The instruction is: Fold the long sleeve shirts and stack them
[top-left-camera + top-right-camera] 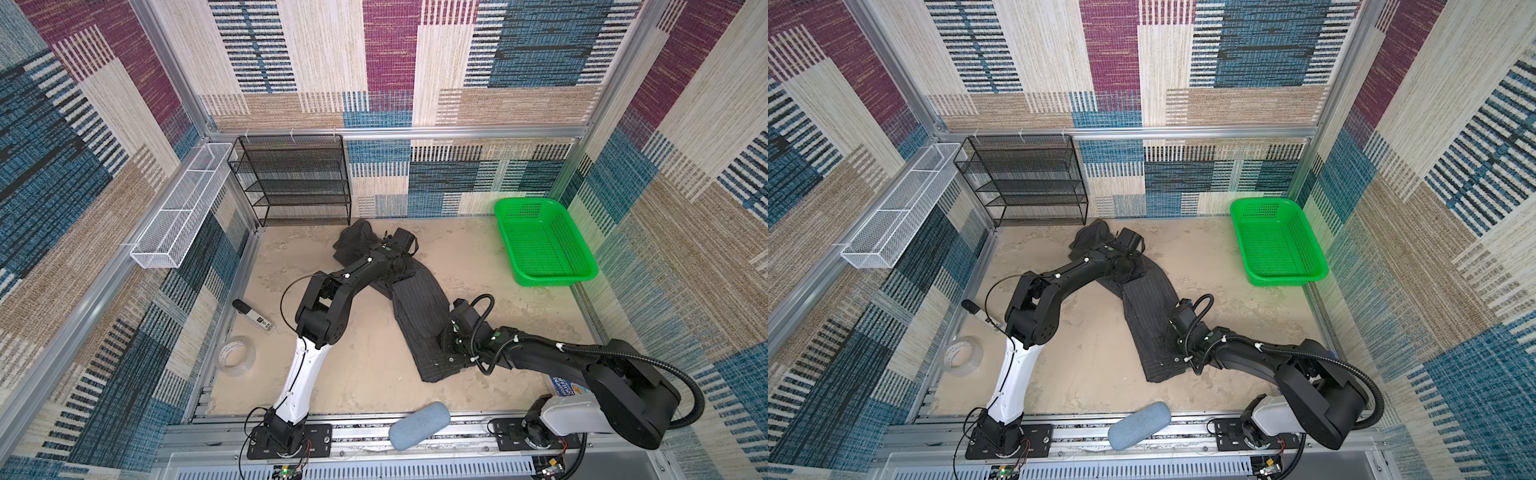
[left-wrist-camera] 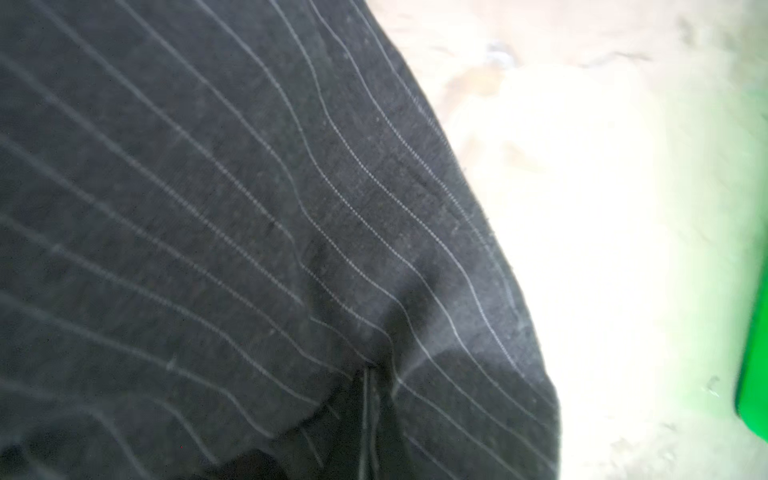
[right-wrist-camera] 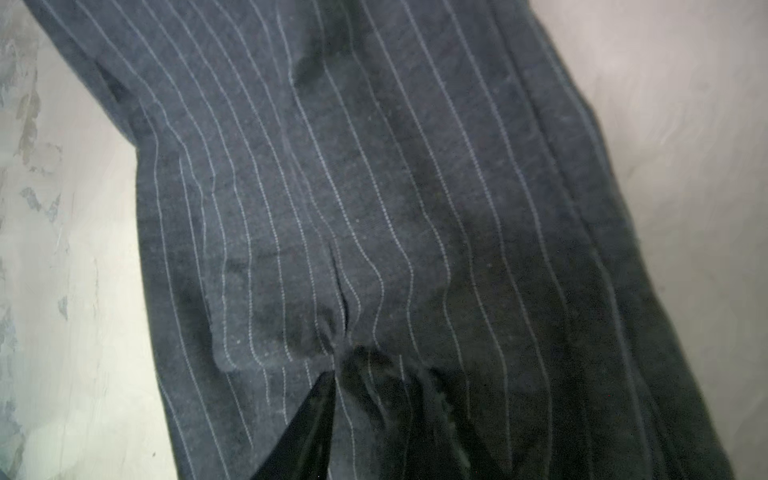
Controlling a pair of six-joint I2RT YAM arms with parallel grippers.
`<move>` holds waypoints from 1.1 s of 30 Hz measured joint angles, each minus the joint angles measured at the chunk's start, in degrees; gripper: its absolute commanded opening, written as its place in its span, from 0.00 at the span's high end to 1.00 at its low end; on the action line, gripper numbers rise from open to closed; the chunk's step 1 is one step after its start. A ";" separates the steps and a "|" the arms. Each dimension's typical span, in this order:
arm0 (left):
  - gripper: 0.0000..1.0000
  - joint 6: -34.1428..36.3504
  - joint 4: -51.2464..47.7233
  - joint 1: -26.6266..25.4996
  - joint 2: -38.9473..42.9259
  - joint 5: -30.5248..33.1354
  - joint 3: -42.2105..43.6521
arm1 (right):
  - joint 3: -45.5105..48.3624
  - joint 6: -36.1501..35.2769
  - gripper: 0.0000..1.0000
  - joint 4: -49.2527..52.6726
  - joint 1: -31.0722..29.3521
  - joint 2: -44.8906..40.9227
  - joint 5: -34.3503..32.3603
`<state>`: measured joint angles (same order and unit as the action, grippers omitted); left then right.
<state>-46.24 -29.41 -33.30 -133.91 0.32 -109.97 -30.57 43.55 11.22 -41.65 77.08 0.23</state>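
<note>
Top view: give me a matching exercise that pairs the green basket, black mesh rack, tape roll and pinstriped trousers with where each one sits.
Things
1. green basket
2. black mesh rack
3. tape roll
4. pinstriped trousers

Places on the table
A. the middle
B. far right corner
C. far left corner
D. left edge, toward the front

Pairs: 1-B, 2-C, 3-D, 4-A
</note>
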 measured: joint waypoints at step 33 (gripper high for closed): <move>0.91 15.96 -4.00 5.92 0.94 -0.39 0.44 | -16.13 0.72 0.55 16.04 -9.66 1.36 -2.93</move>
<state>-30.28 -33.41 -27.38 -132.97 -0.08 -109.54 -46.70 44.27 27.27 -51.31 78.43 -2.70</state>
